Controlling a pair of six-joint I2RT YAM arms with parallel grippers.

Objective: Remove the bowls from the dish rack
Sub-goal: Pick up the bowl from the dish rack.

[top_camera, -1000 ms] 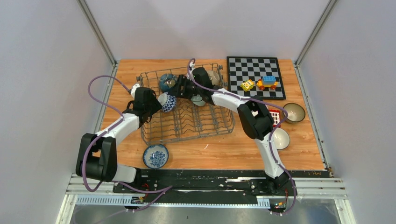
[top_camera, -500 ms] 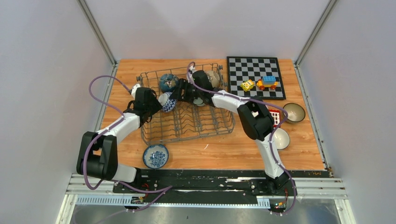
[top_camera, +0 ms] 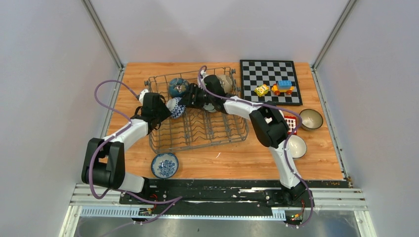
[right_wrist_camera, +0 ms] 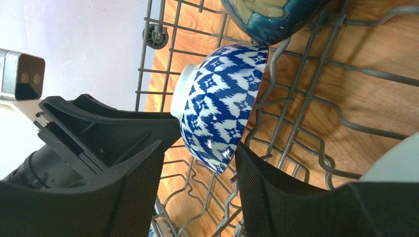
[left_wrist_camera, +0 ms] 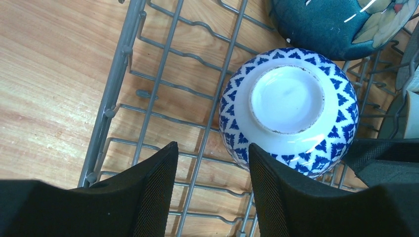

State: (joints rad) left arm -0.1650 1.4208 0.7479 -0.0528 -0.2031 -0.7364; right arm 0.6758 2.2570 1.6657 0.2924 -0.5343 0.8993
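The grey wire dish rack holds a blue-and-white patterned bowl standing on its edge, base toward the left. A dark teal bowl stands just behind it and a beige bowl sits at the rack's far right. My left gripper is open at the rack's left wall. In the left wrist view the left gripper has only a rack wire between its fingers, and the patterned bowl lies by the right finger. My right gripper is open, with the patterned bowl's lower rim just between its fingertips.
On the table lie a blue-and-white bowl in front of the rack, a beige-brown bowl and a cream bowl at the right. A chessboard with toy blocks sits at the far right. A pale bowl rests under the right wrist.
The right gripper has shifted slightly to the front by the patterned bowl and its fingers have narrowed a little. The left arm has hardly moved.
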